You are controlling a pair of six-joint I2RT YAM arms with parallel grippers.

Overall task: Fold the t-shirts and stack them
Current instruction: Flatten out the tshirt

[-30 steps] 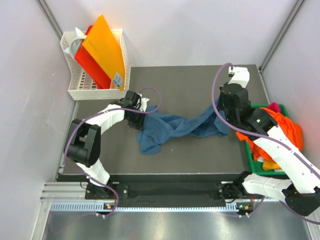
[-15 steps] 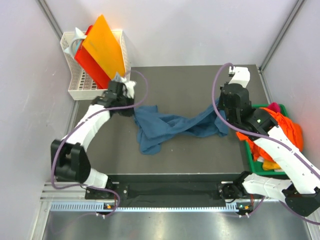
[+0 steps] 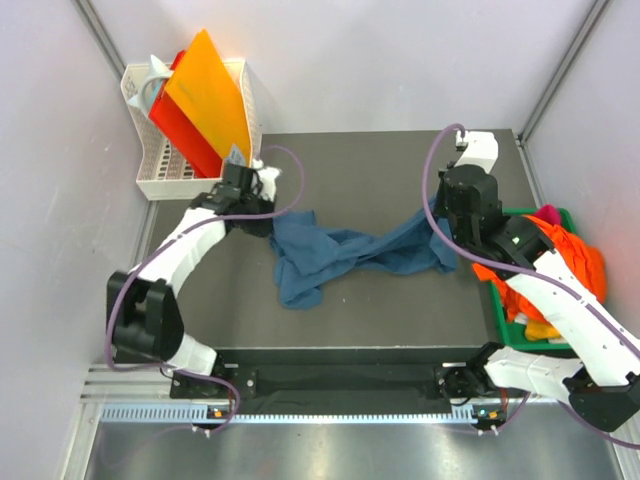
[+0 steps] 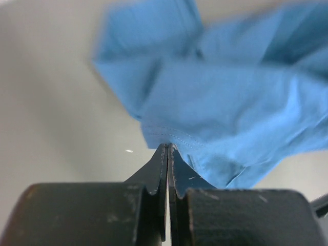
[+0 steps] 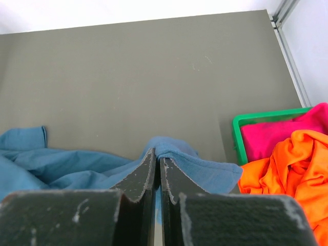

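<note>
My left gripper has its fingers pressed flat together, and in its wrist view the stitched hem of the teal-blue t-shirt lies on the table beyond the tips, so I am pinching nothing. My right gripper is just as tight: in its own camera a small fold of the same shirt humps over the closed tips. The teal-blue t-shirt lies crumpled across the middle of the dark grey table, held only by my right gripper, with a bunched lobe hanging toward the near edge on my left side. At the table's right edge sits the green tray, and heaped in it are the orange t-shirt and the magenta-pink t-shirt, with a bit of yellow cloth showing under my right arm. Off the far-left corner stands a white basket holding an orange sheet and a red one, upright and leaning.
</note>
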